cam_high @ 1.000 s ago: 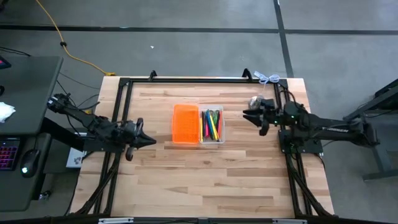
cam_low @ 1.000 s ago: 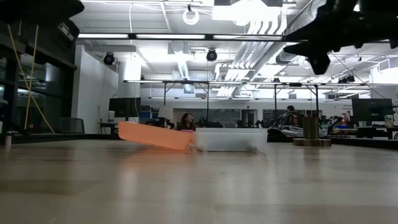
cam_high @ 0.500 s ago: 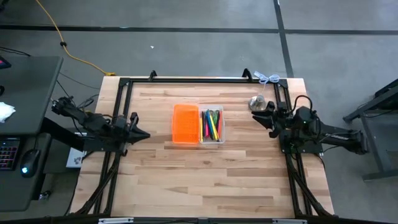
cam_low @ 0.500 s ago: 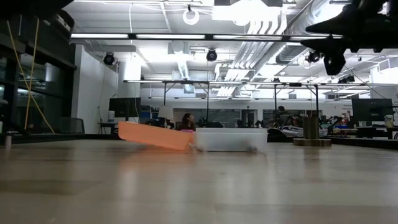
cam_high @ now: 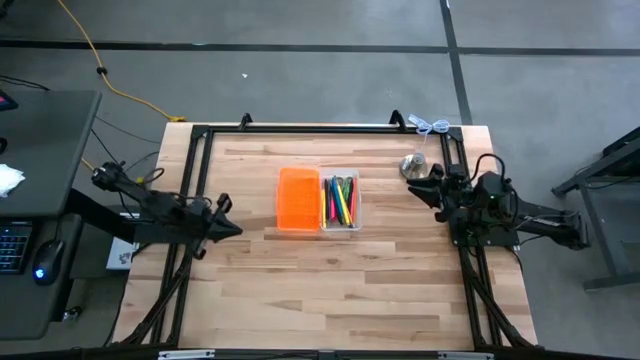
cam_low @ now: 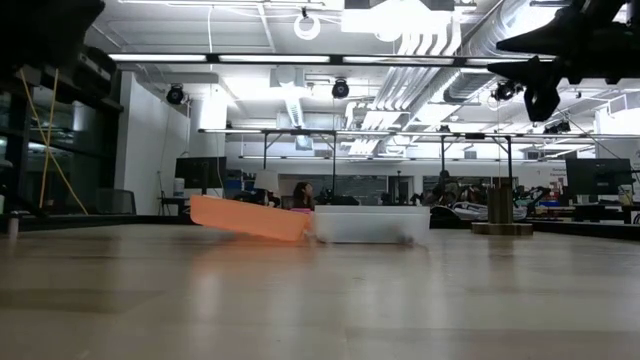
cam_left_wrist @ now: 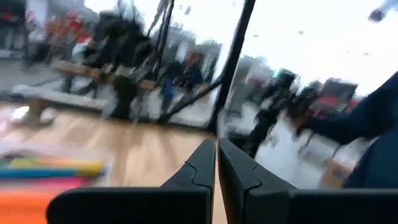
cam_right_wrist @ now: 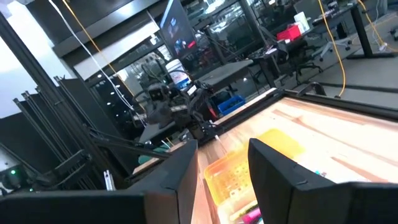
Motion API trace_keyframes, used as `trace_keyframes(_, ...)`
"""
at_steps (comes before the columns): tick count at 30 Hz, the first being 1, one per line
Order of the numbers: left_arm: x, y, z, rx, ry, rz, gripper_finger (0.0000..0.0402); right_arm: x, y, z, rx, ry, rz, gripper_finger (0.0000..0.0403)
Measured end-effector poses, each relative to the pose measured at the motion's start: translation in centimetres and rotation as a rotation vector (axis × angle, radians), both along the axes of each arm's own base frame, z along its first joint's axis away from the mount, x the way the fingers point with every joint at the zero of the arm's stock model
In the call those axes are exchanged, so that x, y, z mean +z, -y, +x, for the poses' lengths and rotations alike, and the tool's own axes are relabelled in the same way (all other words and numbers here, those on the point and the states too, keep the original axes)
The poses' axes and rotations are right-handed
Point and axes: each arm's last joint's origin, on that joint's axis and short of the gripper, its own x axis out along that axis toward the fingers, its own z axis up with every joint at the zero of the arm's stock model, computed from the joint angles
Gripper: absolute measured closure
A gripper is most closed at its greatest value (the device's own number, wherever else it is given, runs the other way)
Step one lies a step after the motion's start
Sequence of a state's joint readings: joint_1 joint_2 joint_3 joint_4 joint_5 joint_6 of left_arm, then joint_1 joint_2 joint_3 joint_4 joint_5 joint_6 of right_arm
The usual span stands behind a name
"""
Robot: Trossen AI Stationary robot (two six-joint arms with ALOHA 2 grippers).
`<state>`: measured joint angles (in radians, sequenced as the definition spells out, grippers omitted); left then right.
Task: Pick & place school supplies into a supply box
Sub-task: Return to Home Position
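Step in hand: a return of both arms to their rest poses is being judged as the work now (every pen in view is already lying in the box).
Left gripper: it is being held over the table's left edge, well apart from the box; its fingers are being pressed together with nothing between them.
Right gripper: it is being held over the right edge, near the metal bell; its fingers are being shown spread apart, with nothing held.
Box: it is being seen at the middle of the table, orange half to the left, clear half touching it on the right.
Pens: they are being carried side by side in the clear half; none is being seen loose.
Doing it well: the arms are best drawn back high and outward, so that neither box nor bell is being brushed; the bell is being judged the nearer risk.
Surface: the table is being shown as pale wooden planks framed by black rails.
Room: an open workshop is being shown behind, with ceiling lights, desks and people far off.
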<state>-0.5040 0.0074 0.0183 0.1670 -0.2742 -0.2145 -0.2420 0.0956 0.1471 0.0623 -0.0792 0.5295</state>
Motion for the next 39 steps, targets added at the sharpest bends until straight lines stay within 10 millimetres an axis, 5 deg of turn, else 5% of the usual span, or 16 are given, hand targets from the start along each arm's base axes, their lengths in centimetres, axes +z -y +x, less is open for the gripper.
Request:
trace_keyframes(17, -0.1, 0.1, 0.0, -0.033, 0.004, 0.041, 0.0353, 0.6, -0.2, -0.2, 0.042, 0.059, -0.038, 0.0284)
trace_keyframes(31, -0.2, -0.2, 0.1, 0.074, -0.012, 0.021, 0.0353, -0.8, 0.6, -0.4, -0.228, -0.092, -0.048, 0.0284)
trace_keyframes(39, -0.2, -0.2, 0.1, 0.081, -0.015, 0.018, 0.0353, -0.6, 0.3, -0.9, -0.183, -0.062, -0.056, 0.0284)
